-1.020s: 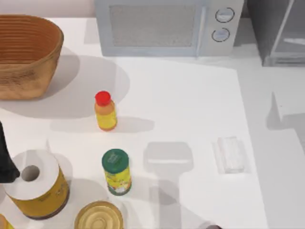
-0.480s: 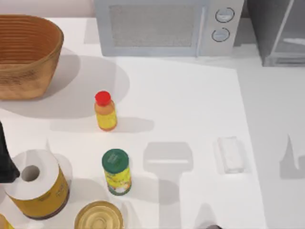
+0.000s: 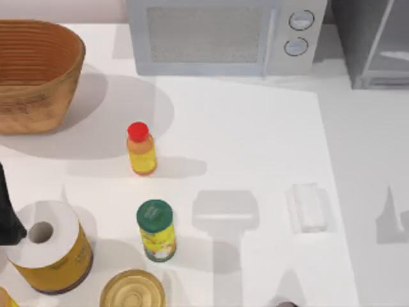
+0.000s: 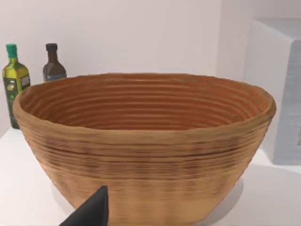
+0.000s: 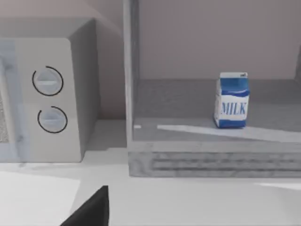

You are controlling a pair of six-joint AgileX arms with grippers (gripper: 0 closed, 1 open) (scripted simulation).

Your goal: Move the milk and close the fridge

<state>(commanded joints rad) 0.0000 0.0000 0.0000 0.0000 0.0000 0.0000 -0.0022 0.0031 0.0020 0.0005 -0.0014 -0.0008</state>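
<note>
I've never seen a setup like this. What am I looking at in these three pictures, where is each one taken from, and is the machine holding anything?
This is a rendered simulation of two AgileX robot arms at a white table. One picture looks straight down from above. It shows a microwave, a woven basket, a red-capped orange bottle, a green-lidded yellow jar and, in the far right corner, the grey fridge.

The other two pictures come from cameras on the arms' wrists. The left wrist camera faces the basket, with two bottles behind it. The right wrist camera faces the open fridge, where the milk stands upright on its floor, beside the microwave's two knobs.

A dark fingertip pokes into each wrist picture. Nothing appears to be held.
</note>
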